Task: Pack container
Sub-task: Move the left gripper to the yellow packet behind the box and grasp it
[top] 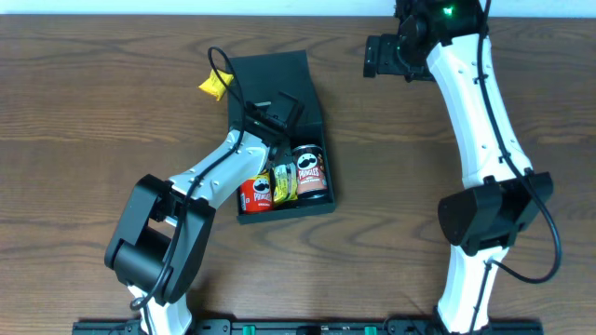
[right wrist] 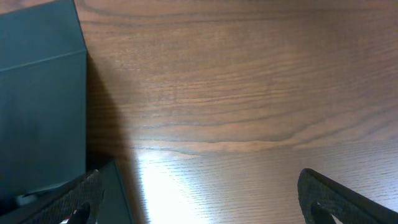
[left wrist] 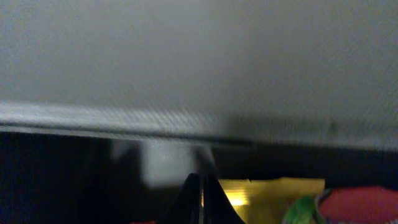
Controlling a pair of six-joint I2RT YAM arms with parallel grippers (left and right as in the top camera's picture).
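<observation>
The dark teal container (top: 321, 121) lies open at mid table, its flap lid (top: 270, 74) folded back at the far side. Inside, along its near wall, stand a red chip can (top: 256, 194), a yellow-green packet (top: 282, 181) and a brown chip can (top: 310, 172). My left gripper (top: 282, 119) is over the box's far half; in its wrist view the fingers (left wrist: 200, 183) are shut, with a yellow packet (left wrist: 280, 191) and something red (left wrist: 360, 205) just behind them. My right gripper (top: 382, 56) hangs open and empty to the right of the box, which shows in its wrist view (right wrist: 37, 93).
A small yellow packet (top: 212, 84) lies on the wooden table (top: 93, 112) just left of the lid. The right arm's base and links rise along the right side (top: 484, 214). The right wrist view shows bare wood (right wrist: 249, 93) between the open fingers.
</observation>
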